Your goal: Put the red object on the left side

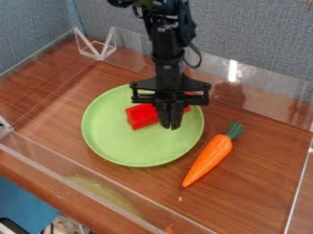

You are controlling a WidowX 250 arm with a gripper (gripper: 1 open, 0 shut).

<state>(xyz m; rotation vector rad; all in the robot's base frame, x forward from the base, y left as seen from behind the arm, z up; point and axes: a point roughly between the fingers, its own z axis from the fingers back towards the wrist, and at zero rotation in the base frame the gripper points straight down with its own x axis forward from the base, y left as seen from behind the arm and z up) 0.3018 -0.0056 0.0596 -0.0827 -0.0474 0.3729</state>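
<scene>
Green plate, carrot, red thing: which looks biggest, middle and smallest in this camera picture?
1. Green plate, biggest by far.
2. Carrot.
3. Red object, smallest as seen, though the gripper hides part of it.
</scene>
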